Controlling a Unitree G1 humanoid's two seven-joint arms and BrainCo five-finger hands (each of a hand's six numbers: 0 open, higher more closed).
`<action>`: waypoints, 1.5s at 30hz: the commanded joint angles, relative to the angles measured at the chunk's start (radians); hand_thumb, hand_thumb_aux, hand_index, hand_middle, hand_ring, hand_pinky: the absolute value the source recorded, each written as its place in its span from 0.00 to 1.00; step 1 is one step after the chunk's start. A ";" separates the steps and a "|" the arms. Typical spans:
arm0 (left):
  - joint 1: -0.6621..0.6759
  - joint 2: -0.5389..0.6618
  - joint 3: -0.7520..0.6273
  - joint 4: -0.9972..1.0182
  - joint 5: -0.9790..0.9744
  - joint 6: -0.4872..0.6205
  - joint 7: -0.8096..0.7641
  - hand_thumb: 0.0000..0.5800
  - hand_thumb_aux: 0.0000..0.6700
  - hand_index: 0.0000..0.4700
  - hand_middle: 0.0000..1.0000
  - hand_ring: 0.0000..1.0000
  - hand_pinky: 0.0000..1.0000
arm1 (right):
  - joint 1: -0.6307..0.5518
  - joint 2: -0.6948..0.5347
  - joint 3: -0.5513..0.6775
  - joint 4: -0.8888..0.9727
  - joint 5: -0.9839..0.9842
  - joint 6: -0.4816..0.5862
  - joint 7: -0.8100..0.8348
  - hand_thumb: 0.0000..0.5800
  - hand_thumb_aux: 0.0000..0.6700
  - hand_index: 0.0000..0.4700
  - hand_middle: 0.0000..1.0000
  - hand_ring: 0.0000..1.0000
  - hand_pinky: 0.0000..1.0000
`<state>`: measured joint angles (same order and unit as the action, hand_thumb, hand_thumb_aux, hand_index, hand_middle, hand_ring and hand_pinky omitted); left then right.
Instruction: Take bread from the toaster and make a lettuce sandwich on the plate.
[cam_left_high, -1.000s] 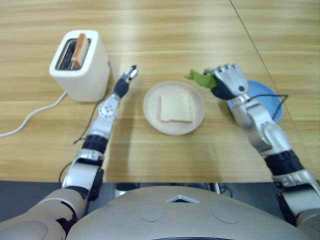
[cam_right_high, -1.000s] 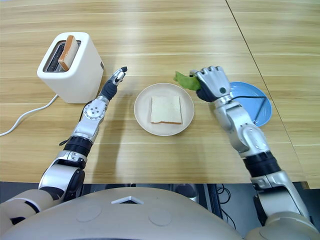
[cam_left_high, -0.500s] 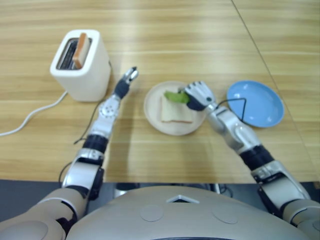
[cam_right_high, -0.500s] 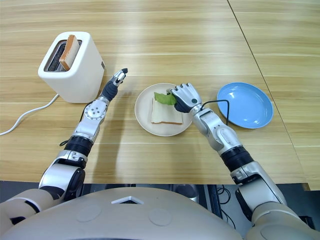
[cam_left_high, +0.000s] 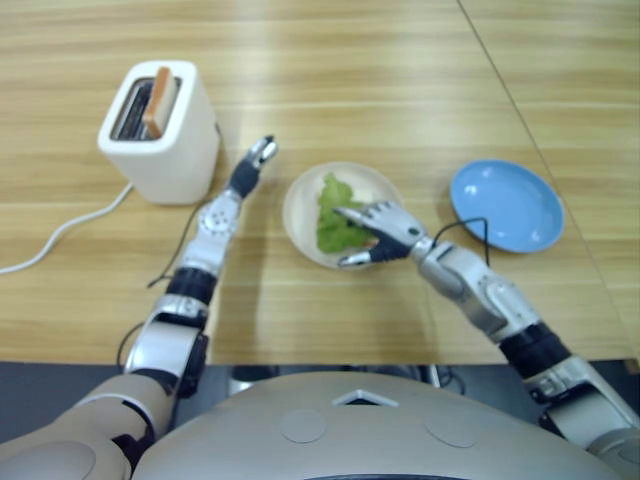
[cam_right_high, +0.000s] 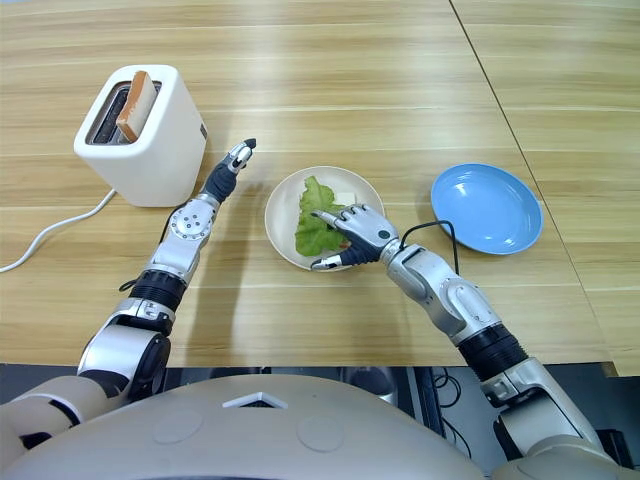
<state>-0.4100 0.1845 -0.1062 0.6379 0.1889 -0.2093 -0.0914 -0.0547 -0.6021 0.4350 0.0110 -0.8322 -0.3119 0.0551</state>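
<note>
The lettuce (cam_right_high: 315, 228) sits on the plate (cam_right_high: 275, 215) mid-frame, and my right robot hand (cam_right_high: 355, 235) rests spread open at its right edge, holding nothing. The next slice (cam_right_high: 135, 103) stands in the toaster (cam_right_high: 150, 150), upper left, long edge running up-frame along the slot. My left robot hand (cam_right_high: 228, 168), fingers straight and empty, is nearer, just lower right of it. The bottom bread (cam_right_high: 346, 197) is mostly buried, only a corner peeks out.
</note>
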 joint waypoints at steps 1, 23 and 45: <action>0.010 0.013 -0.006 -0.017 0.009 0.010 -0.007 0.00 0.00 0.00 0.00 0.00 0.00 | 0.055 -0.050 -0.040 -0.078 0.049 -0.007 0.072 0.00 0.00 0.00 0.00 0.00 0.00; 0.048 0.270 0.118 -0.528 0.606 0.397 0.276 0.00 0.00 0.00 0.00 0.00 0.00 | 0.136 -0.003 -0.441 -0.394 0.244 0.038 0.065 0.00 0.00 0.00 0.00 0.00 0.00; -0.004 0.299 0.105 -0.307 0.477 0.475 0.305 1.00 1.00 0.98 1.00 1.00 1.00 | 0.155 0.006 -0.484 -0.376 0.255 0.039 0.074 0.00 0.00 0.00 0.00 0.00 0.00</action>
<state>-0.4337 0.4900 0.0039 0.3447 0.6882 0.2738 0.2141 0.0972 -0.5955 -0.0401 -0.3766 -0.5824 -0.2747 0.1214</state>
